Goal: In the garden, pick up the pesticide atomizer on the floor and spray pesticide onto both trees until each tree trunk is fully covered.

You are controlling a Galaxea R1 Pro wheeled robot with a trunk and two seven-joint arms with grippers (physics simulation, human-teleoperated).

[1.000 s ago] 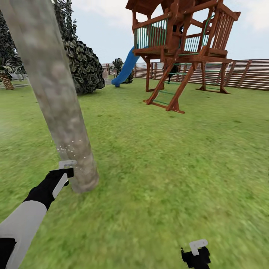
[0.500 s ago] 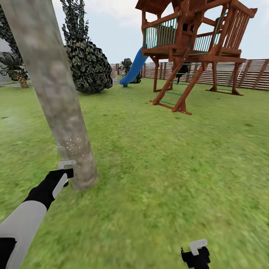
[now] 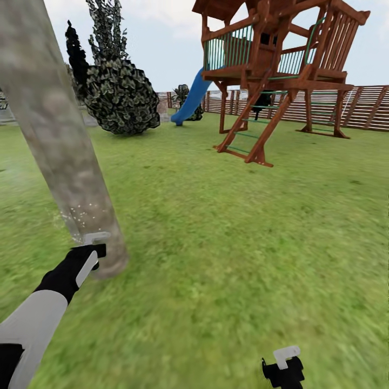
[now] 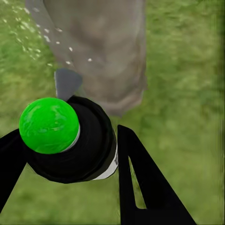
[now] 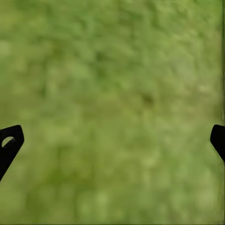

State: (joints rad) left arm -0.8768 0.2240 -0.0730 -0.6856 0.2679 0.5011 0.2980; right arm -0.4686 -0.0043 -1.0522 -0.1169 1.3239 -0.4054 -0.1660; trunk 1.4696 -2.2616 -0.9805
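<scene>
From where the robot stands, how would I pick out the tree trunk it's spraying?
Start at the wooden play tower with the blue slide, then look across the lawn to the near left. The tree trunk is the thick, bare grey-brown column, unlike the dark leafy bushes behind.

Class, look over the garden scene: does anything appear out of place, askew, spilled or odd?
Nothing is damaged. The one oddity: white specks dot the low tree trunk just ahead of the left hand, shut on the black bottle. They look like spray, not a spill.

Mottled grey-beige tree trunk [image 3: 59,146], white-speckled low down; black atomizer [image 4: 75,145] with green top; green lawn [image 3: 243,232].
</scene>
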